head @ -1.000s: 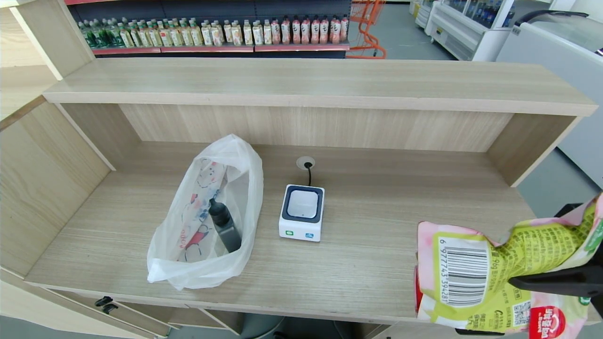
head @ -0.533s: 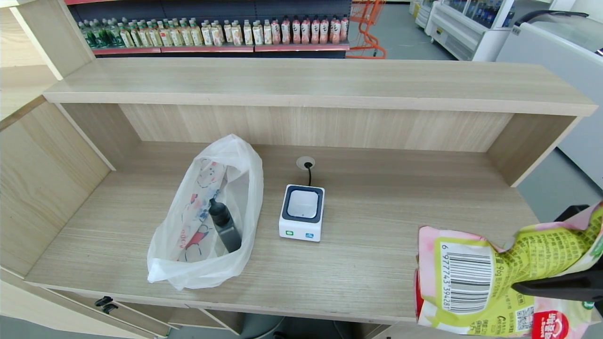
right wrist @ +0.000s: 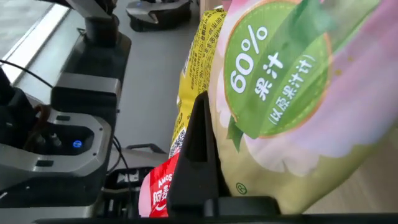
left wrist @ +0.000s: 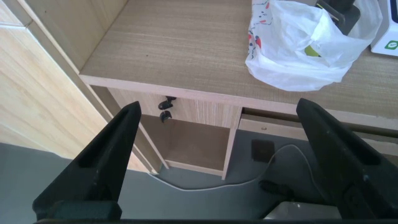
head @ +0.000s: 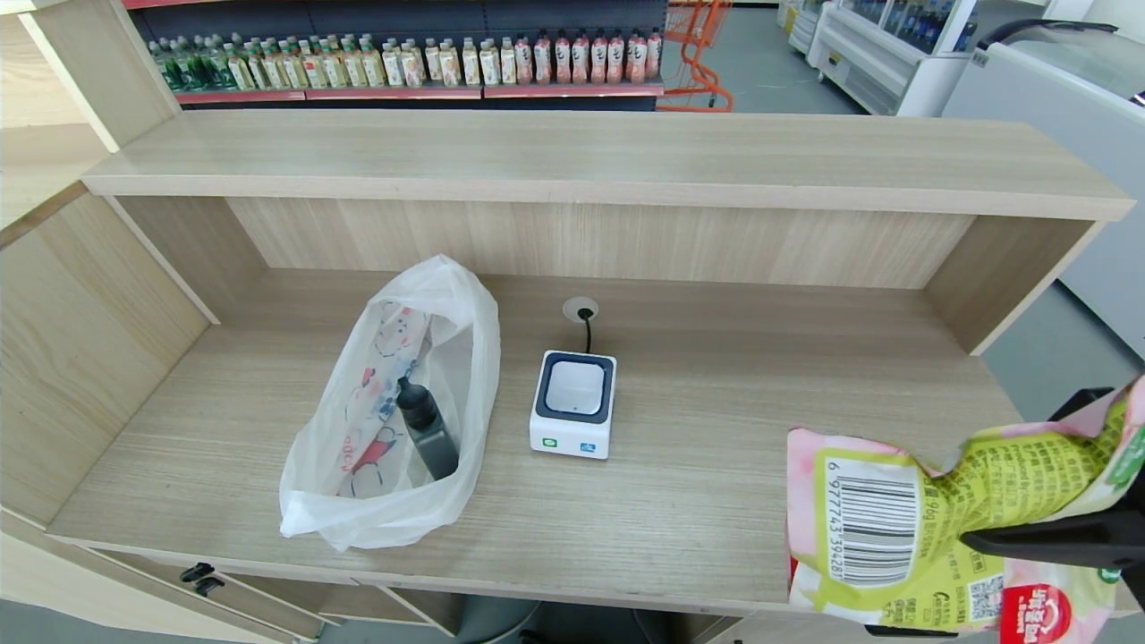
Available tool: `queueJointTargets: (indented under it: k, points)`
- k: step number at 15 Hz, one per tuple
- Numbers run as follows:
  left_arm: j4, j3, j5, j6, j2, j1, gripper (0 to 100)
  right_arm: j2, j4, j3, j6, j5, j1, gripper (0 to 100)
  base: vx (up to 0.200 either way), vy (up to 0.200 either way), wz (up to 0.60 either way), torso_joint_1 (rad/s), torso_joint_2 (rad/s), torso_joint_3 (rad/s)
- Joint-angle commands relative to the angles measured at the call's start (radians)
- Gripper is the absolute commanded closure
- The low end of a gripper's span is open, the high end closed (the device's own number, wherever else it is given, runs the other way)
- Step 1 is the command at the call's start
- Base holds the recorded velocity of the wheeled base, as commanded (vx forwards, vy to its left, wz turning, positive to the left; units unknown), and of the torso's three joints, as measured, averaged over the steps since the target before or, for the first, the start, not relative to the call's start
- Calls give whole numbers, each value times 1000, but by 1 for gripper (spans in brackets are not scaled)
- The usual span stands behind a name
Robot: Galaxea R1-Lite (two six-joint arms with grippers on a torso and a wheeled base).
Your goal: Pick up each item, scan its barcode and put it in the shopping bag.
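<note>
Gripping the snack packet [head: 939, 501] in the right pincer [head: 1011, 539], clamped hard across its crumpled green middle, and holding it off the counter [head: 716, 510] at the near right corner. Lifting it back up a little after dipping it half a second ago, and edging it a shade to this pincer's left; otherwise leaving everything on the counter undisturbed. Judging from that: carrying toward the scan, not yet scanning, with the barcode [head: 872, 519] facing up rather than down at the scanner [head: 574, 402], so probably needing a turn of the wrist on the way. Keeping the left pincer [left wrist: 217, 106] spread wide on nothing, hanging out in front of the counter's near edge, with the shopping bag [head: 385, 510] ahead of it, up on the counter. Counting: one snack packet in hand; one scanner, well to the right pincer's left and farther forward; one shopping bag beyond that, farther left again; one dark bottle [head: 428, 429] lying inside it, beside a printed wrapper [head: 376, 394], possibly one more item, being too crumpled to tell; two pincers
</note>
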Motion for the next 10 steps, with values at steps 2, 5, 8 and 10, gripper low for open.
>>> queueJointTargets:
  k: [2,5,8,10]
  points:
    - [0,0,0,0,0,0,0,-2,-98,-33,-61,-235,-49,100,0,0,0,0,0,0]
    - [0,0,0,0,0,0,0,-69,-199,-31,-104,-608,-92,100,0,0,0,0,0,0]
    - [0,0,0,0,0,0,0,-94,-199,-20,-328,-760,-98,100,0,0,0,0,0,0]
    - [0,0,0,0,0,0,0,-100,-199,-5,-455,-763,-137,100,0,0,0,0,0,0]
